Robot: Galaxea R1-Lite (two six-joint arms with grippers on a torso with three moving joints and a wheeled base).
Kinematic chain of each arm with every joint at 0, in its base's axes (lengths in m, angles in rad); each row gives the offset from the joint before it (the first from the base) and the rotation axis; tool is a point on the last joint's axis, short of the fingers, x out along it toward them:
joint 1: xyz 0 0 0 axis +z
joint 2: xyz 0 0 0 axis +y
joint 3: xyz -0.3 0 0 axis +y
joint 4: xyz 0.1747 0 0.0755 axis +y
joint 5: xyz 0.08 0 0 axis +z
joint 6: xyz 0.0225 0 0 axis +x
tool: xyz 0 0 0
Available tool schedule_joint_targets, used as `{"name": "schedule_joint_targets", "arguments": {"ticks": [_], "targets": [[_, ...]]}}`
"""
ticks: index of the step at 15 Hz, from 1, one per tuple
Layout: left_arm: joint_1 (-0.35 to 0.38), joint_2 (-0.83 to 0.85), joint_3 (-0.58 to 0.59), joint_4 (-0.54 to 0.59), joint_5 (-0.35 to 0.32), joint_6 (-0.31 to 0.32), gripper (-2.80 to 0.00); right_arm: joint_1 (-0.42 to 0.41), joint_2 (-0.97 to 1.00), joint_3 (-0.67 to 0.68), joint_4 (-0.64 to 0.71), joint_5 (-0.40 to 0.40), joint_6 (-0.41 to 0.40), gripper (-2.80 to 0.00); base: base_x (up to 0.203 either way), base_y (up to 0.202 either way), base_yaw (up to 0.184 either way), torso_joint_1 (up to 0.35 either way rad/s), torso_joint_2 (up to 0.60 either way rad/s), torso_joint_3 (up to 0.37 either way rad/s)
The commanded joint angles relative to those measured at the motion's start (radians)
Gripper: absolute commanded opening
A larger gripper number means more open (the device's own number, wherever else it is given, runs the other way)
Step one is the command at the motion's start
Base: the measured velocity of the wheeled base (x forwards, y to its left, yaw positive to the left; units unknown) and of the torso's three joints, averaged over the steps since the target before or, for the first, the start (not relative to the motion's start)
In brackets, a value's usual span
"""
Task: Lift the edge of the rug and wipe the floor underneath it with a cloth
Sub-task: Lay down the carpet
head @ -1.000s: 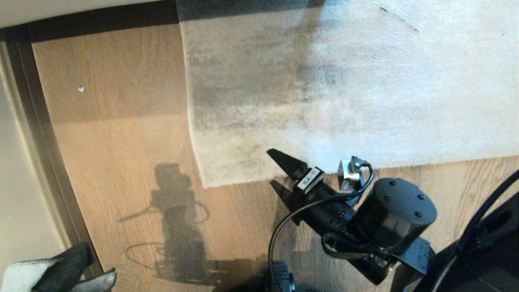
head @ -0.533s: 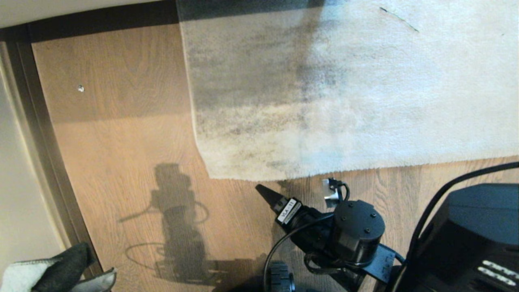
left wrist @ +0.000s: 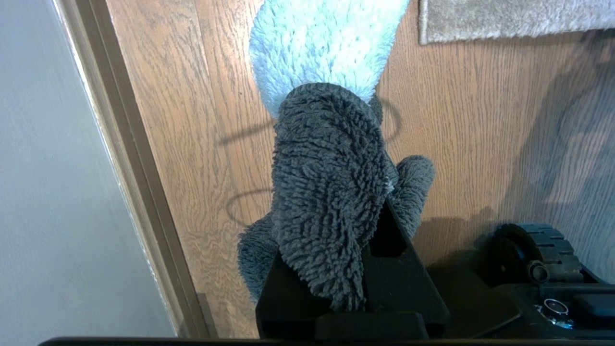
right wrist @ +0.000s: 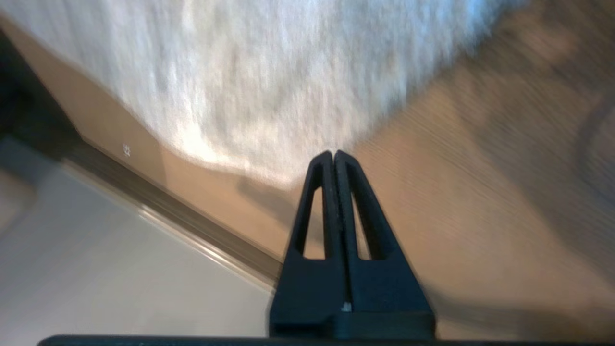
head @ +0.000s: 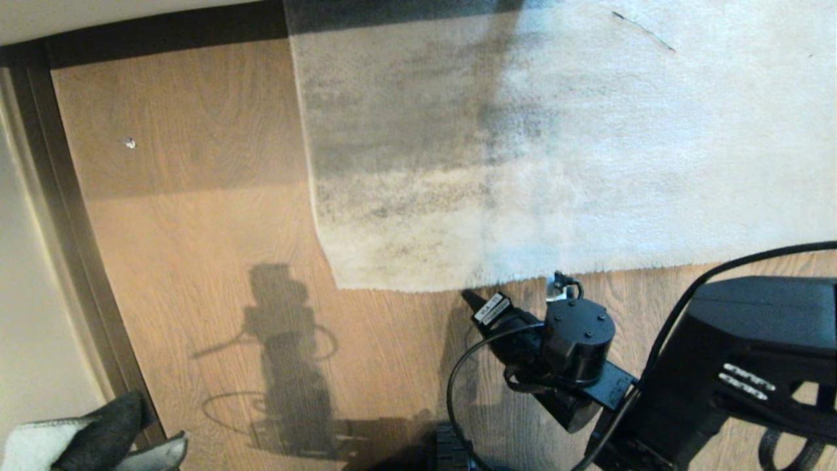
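A: What could be going wrong here?

B: The right gripper point(head: 472, 301) is sitting with its jaws pressed together and nothing between them, the tips just at the straight near border of the light grey short-pile rug point(head: 523, 163). In the right wrist view the rug edge point(right wrist: 269, 173) is lying just ahead of the closed tips, not between them. My guess is that the jaws are pinching air, so a lift from here would be leaving the rug flat on the light brown wood-plank floor point(head: 196, 229).

A: What would be causing that?

B: Probably the tips closing short of the border, or riding over the pile. I cannot tell whether they are touching the rug.

A: How is the arm posing?

B: The right arm is reaching in low from the near right, its wrist angled so the jaws are pointing up and left towards the rug's near corner point(head: 340, 284).

A: And the rag?

B: The left gripper point(left wrist: 336, 269) is parked off at the near left, well apart from the right jaws, and is clamping the small fluffy cloth, part dark grey and part whitish point(left wrist: 326, 192). It is hanging above the floor beside the dark brown skirting strip point(head: 72, 229), so no wiping is happening yet.
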Motion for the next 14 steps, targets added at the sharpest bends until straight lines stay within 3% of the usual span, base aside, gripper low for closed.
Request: {"name": "schedule_joint_targets", "arguments": {"ticks": [1, 6, 14], "targets": [[0.0, 0.0, 0.0, 0.0, 0.0, 0.0, -2.8, -0.023, 0.039, -0.059, -0.042, -0.012, 0.007, -2.8, 0.0, 0.0, 0.0, 0.0, 0.0, 0.0], [0.0, 0.0, 0.0, 0.001, 0.0, 0.0, -2.8, -0.041, 0.137, -0.287, -0.042, -0.071, 0.037, -2.8, 0.0, 0.0, 0.0, 0.0, 0.0, 0.0], [0.0, 0.0, 0.0, 0.001, 0.0, 0.0, -2.8, -0.019, 0.203, -0.358, -0.042, -0.079, 0.107, -2.8, 0.0, 0.0, 0.0, 0.0, 0.0, 0.0]]}}
